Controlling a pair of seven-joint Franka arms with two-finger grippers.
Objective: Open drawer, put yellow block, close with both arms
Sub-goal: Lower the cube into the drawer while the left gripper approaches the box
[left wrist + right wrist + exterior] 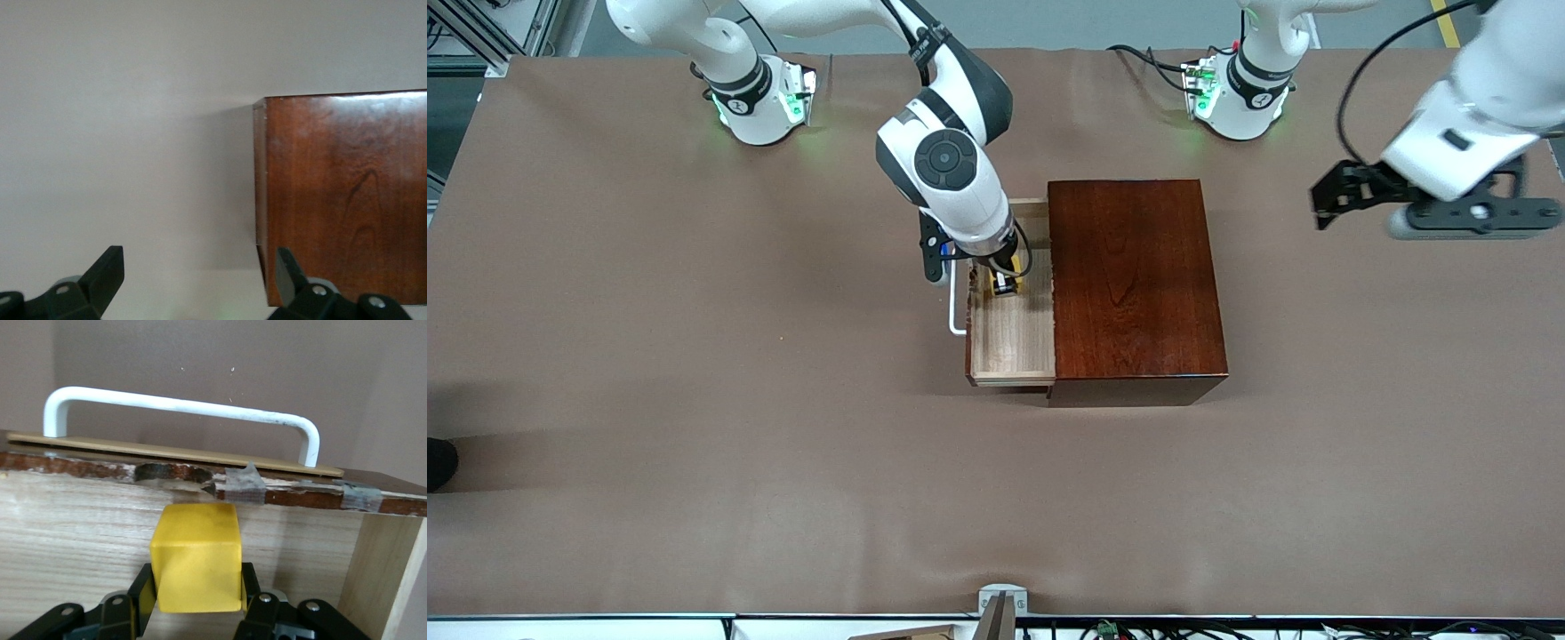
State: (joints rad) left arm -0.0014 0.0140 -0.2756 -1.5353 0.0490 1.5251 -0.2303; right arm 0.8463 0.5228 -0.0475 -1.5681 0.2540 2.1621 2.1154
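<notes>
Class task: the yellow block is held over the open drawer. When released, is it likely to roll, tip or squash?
The yellow block looks flat-faced and cube-shaped, so it should probably sit rather than roll. Its edges stay crisp between the right gripper jaws, suggesting stiffness. The drawer floor looks flat, so tipping seems unlikely.

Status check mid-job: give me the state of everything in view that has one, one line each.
Pale-wood drawer with white bar handle: pulled open from the glossy mahogany box.
Small yellow block: gripped, inside the open drawer, not released.
Right gripper: shut on the block, down in the drawer.
Left gripper: open, empty, moving over the table beside the box.
</notes>
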